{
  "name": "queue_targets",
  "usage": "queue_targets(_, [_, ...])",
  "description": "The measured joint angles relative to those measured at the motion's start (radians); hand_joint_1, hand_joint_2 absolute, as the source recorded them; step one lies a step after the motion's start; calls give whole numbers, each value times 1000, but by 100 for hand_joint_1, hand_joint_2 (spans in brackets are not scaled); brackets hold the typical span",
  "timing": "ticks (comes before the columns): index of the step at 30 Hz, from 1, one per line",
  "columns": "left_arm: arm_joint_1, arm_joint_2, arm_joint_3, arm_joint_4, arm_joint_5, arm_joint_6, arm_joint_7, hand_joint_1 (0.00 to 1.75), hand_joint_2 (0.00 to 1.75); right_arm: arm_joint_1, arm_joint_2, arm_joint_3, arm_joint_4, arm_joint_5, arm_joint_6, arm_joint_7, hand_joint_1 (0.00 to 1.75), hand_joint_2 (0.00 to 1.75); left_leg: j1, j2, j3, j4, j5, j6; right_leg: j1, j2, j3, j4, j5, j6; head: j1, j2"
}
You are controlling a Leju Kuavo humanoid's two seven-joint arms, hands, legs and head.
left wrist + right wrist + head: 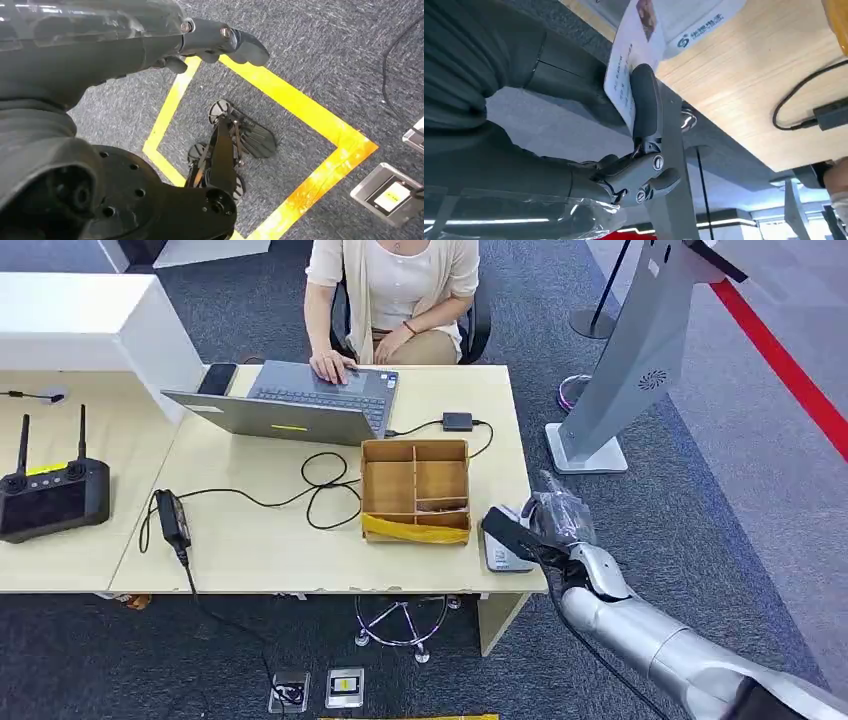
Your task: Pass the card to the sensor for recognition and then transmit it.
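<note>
My right hand hovers at the desk's front right corner and pinches the card. In the right wrist view the card is white with print, pressed by the thumb against the hand. Its free end lies over the small white-grey sensor on the desk corner, a white device with a logo. I cannot tell whether the card touches it. My left hand hangs over the floor, holding nothing, one finger stretched out.
A wooden divided box stands just left of the sensor. Behind it are cables, a laptop and a seated person typing. A black controller and a power brick lie on the left. A grey kiosk stand rises at right.
</note>
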Motion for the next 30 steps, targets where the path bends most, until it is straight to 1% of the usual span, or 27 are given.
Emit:
queue_targets(5, [-1, 1, -20, 0, 20, 2, 0, 0, 0, -41, -4, 0, -14, 67, 5, 44, 175, 175, 0, 0, -1, 0, 0, 0, 0, 1, 0, 1, 1, 0, 0, 0])
queue_targets(9, [-12, 2, -41, -1, 39, 4, 0, 0, 0, -129, -8, 0, -75, 146, 55, 81, 175, 175, 0, 1, 0, 0, 1, 0, 0, 1, -1, 1, 1, 0, 0, 0])
queue_targets(13, [-16, 4, -73, -4, 67, 11, 0, 0, 0, -204, -3, 5, -123, 182, 112, 91, 175, 175, 0, 1, -2, 0, 2, 0, 0, 0, -2, 2, 1, 0, 0, 0])
queue_targets(17, [-20, 5, -108, -7, 93, 19, 5, 0, 0, -312, 29, 19, -164, 202, 159, 88, 175, 175, 0, 1, -2, 0, 2, 0, 0, 1, -3, 4, 1, 0, 0, 0])
queue_targets(20, [-20, 5, -127, -9, 104, 23, 7, 0, 0, -366, 60, 32, -178, 201, 179, 88, 175, 175, 0, 1, -2, 0, 2, -1, 0, 1, -3, 4, 1, 0, 0, 0])
queue_targets(23, [-20, 5, -141, -11, 116, 23, 7, 0, 0, -400, 92, 47, -179, 189, 186, 78, 175, 175, 0, 1, -2, 0, 2, -1, 0, 0, -4, 5, 1, -1, 0, 0])
queue_targets(30, [-21, 5, -175, -13, 148, 23, 7, 0, 0, -427, 147, 84, -154, 128, 181, 59, 175, 175, 0, 1, -2, 0, 2, -1, 0, 1, -4, 5, 1, -1, 0, 0])
